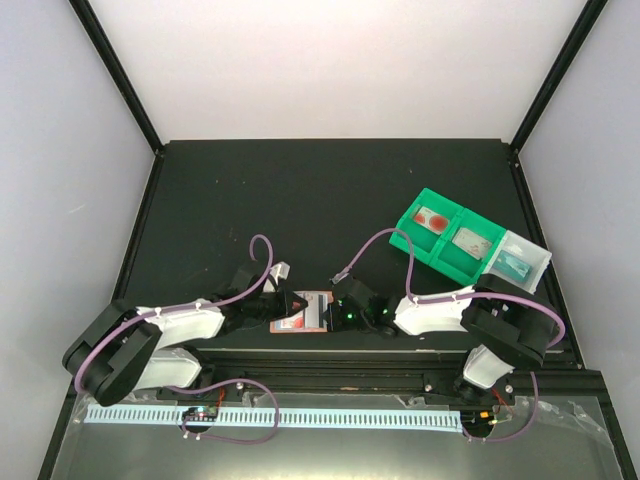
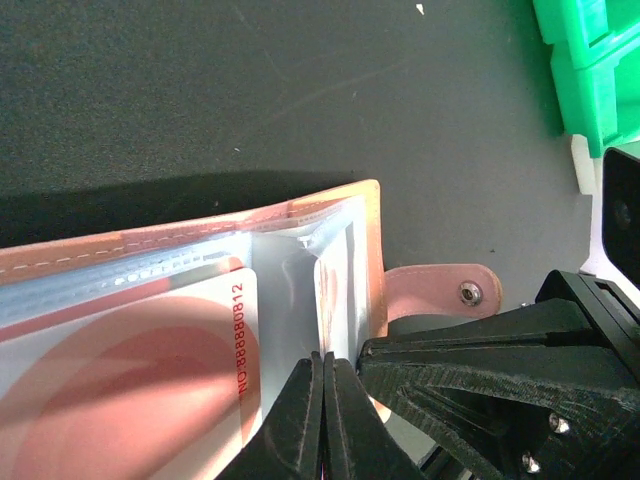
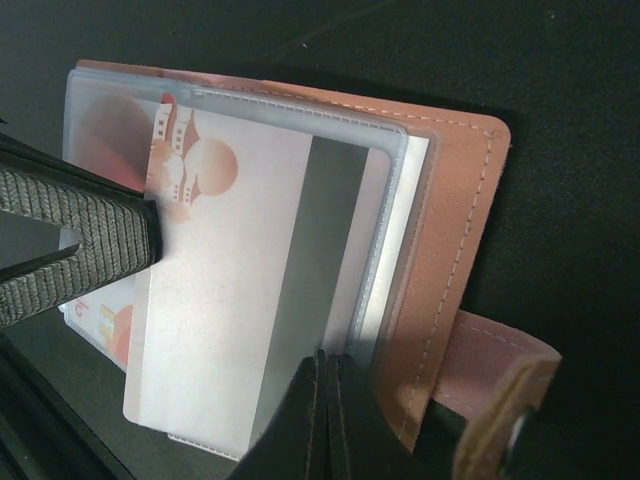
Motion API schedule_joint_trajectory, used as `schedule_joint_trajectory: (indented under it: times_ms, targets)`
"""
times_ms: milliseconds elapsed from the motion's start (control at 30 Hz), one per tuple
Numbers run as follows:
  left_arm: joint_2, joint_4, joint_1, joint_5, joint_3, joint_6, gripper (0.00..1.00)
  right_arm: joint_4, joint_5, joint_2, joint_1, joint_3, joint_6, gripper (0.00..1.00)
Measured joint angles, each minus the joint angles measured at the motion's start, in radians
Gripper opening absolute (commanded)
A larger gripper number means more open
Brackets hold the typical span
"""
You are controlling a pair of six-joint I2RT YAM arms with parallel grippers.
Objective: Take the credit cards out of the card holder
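Observation:
The card holder (image 1: pixel 300 311) lies open near the table's front edge, between my two grippers. In the left wrist view its terracotta edge (image 2: pixel 372 260), clear sleeves and snap tab (image 2: pixel 440 290) show. A white credit card with a red disc and red number (image 2: pixel 130 370) sits in one sleeve. My left gripper (image 2: pixel 325 365) is shut on the edge of the grey-striped credit card. In the right wrist view a credit card with a grey stripe (image 3: pixel 250 290) sticks out of its sleeve. My right gripper (image 3: pixel 330 365) is shut on that sleeve's edge. The holder's terracotta cover (image 3: pixel 450 250) lies behind it.
Two green bins (image 1: pixel 445 235) and a clear bin (image 1: pixel 522 262) stand at the right, with small items inside. One green bin shows at the upper right of the left wrist view (image 2: pixel 590 70). The two grippers are nearly touching over the holder.

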Motion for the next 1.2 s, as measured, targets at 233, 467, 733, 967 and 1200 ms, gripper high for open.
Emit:
schedule_joint_trajectory:
  times_ms: [233,467,733,967,1200]
  targets:
    - [-0.003,-0.005,0.006,0.006,0.0,0.005,0.02,0.004,0.0,0.002,0.0,0.0,0.0,0.01]
    - [-0.01,-0.026,0.023,0.017,0.0,0.021,0.03,0.005,0.0,0.002,0.0,0.0,0.001,0.01]
    - [-0.023,-0.043,0.033,0.026,0.0,0.033,0.02,0.005,0.0,0.003,0.0,0.0,0.001,0.01]
    - [-0.034,-0.061,0.039,0.028,-0.001,0.039,0.02,0.008,0.0,0.003,0.0,0.0,0.0,0.01]
    - [-0.034,-0.051,0.04,0.036,-0.009,0.038,0.02,0.008,0.0,0.003,0.0,0.0,0.001,0.01]
